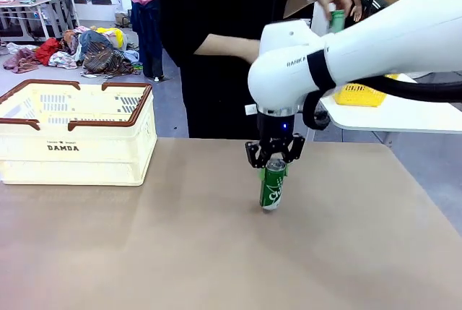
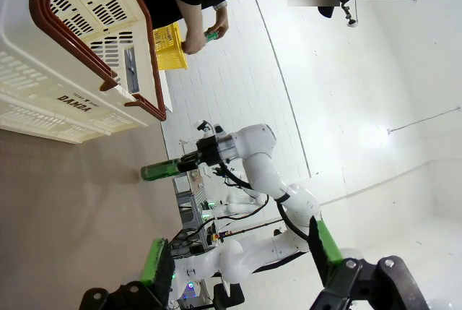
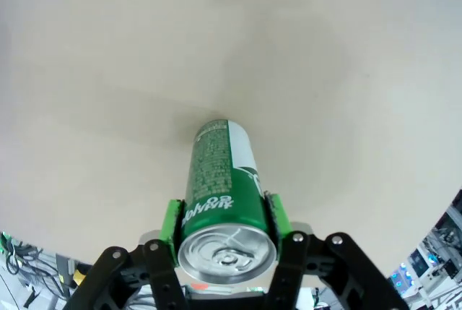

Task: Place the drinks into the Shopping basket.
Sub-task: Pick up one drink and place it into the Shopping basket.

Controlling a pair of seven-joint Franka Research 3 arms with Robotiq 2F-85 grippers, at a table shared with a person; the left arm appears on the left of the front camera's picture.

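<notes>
A green can (image 1: 273,188) with white lettering is held upright just above the brown tabletop, right of centre. My right gripper (image 1: 273,160) points down from above and is shut on the can's upper part. In the right wrist view the green pads (image 3: 172,225) press both sides of the can (image 3: 220,180), whose silver top faces the camera. The cream Shopping basket (image 1: 72,152) with its brown rim sits at the table's far left, well away from the can. My left gripper (image 2: 242,252) hangs open and holds nothing. Across the table, a person's hand holds another green can (image 1: 337,19) up high.
A person in black stands at the table's far edge, behind the right arm. A small yellow basket (image 1: 359,95) rests on a white side table at the right. Bare tabletop (image 1: 180,245) lies between the can and the Shopping basket (image 2: 68,100).
</notes>
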